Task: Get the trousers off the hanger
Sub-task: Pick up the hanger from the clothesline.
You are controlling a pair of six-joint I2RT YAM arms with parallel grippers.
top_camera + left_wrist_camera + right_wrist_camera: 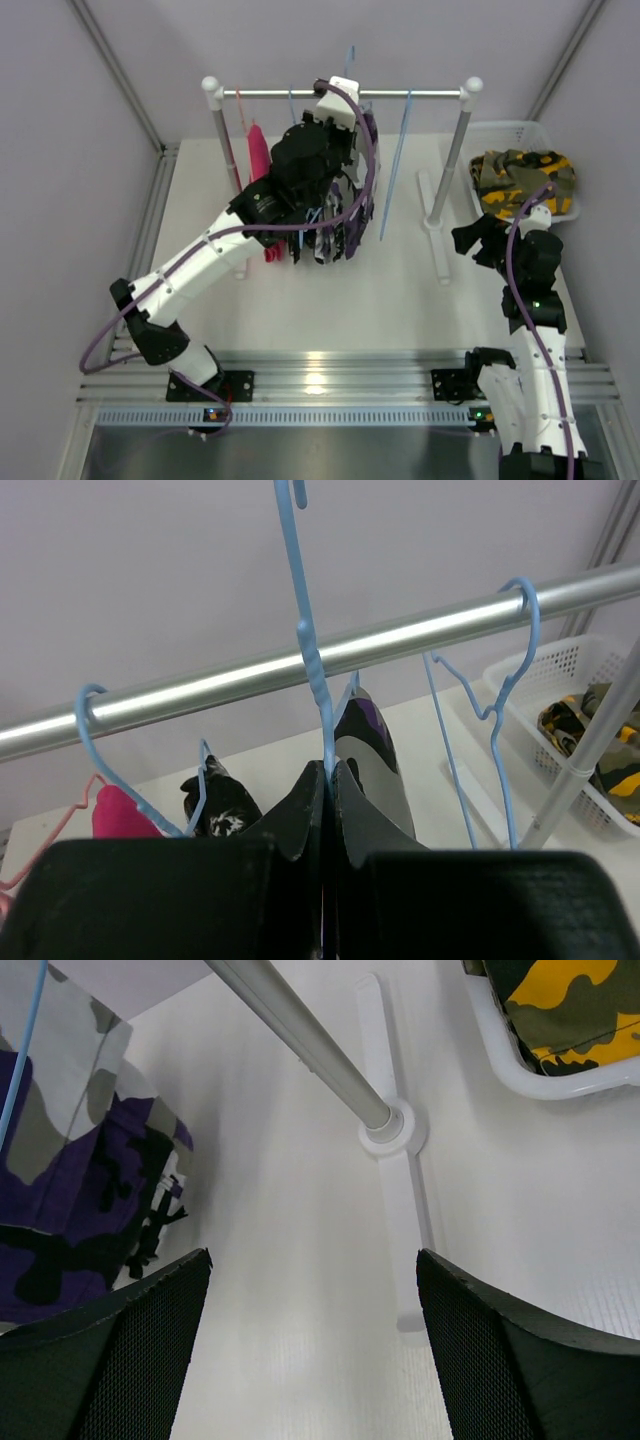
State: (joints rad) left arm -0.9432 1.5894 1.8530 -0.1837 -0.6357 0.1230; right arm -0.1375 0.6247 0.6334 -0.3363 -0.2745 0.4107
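Note:
My left gripper (332,770) is shut on the neck of a blue hanger (310,650), whose hook sits above the rail (200,692). The purple-white-black camouflage trousers (372,742) hang from that hanger, just behind the fingertips. From above, the left gripper (342,112) is up at the rail (420,93), with the camouflage trousers (356,228) draped below it. Black printed trousers (222,805) and hot pink trousers (122,815) hang further left. My right gripper (315,1290) stands open over bare table, holding nothing, and it (478,240) sits near the right rack post.
An empty blue hanger (500,710) hangs on the rail to the right. A white basket (548,130) at the back right holds yellow-olive camouflage trousers (525,180). The rack's right post (310,1040) and its foot (395,1130) stand ahead of the right gripper.

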